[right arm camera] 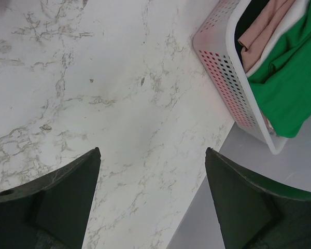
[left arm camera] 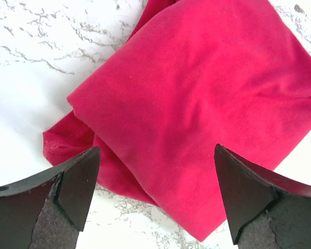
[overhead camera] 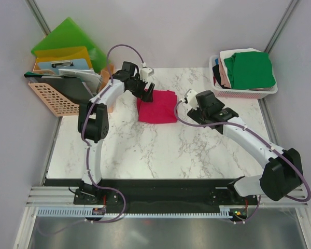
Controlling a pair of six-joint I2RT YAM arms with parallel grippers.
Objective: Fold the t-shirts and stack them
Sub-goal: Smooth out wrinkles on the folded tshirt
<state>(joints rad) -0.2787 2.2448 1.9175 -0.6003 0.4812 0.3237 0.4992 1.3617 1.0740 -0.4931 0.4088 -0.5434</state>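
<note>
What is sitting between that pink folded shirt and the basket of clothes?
Only the right gripper, jaws open, hovering over bare marble table. The top view shows it.

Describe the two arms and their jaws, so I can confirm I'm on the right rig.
Both the left arm and right arm have white links joined by bulky black joint housings. A purple cable loops along each. The jaws are black and wedge-shaped, with matte, rough-edged inner faces.
</note>
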